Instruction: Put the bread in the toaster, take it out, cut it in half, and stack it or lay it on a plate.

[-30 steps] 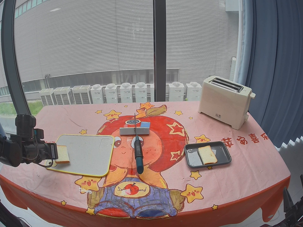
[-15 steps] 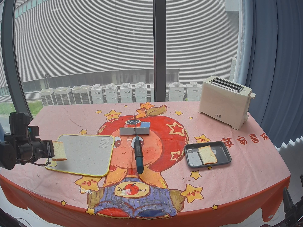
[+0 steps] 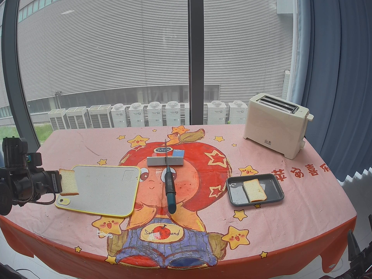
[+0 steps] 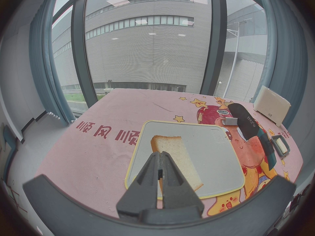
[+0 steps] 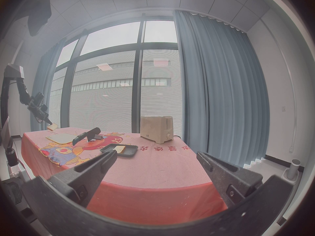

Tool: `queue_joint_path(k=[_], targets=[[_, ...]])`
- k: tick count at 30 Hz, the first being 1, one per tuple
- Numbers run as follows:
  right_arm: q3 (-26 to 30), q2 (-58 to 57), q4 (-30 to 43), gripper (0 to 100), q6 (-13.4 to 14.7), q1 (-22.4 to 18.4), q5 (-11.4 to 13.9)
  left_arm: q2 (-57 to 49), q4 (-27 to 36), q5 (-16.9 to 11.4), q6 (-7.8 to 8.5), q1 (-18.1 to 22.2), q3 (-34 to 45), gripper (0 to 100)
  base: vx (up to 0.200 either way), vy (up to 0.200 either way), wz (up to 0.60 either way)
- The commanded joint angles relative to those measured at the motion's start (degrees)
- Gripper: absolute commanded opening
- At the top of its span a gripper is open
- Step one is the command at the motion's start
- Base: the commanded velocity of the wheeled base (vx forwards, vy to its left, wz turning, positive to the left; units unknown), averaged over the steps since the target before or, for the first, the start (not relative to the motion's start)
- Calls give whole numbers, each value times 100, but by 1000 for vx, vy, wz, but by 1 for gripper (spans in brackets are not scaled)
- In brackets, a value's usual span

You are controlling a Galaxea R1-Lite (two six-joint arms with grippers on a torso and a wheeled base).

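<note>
Clamps the left gripper (image 3: 60,182) on the edge of one bread half (image 3: 69,182), raised over the end of the cutting board (image 3: 104,190) just below and ahead of the fingertips. Shows the second bread half (image 3: 254,190) in the tray (image 3: 236,196) far to that gripper's right, past the knife (image 3: 169,188). Holds the right gripper (image 5: 157,155) spread apart and empty, toaster (image 5: 157,128) well ahead of it.

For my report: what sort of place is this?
Probably a test room, not a home kitchen: a tall window facing a building, a long curtain, a toaster on a cloth-covered table.
</note>
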Motion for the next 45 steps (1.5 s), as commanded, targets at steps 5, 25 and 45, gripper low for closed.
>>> queue_joint_path(k=[5,25,45], targets=[[101,-84,-1,100,-2,1,2,-185,-1,1,-8,-28,48,0,0,0,0],[101,-84,-1,100,-2,1,2,-352,-10,10,-70,-19,136,0,0,0,0],[101,-84,-1,100,-2,1,2,-414,-1,-8,-79,-28,154,0,0,0,0]])
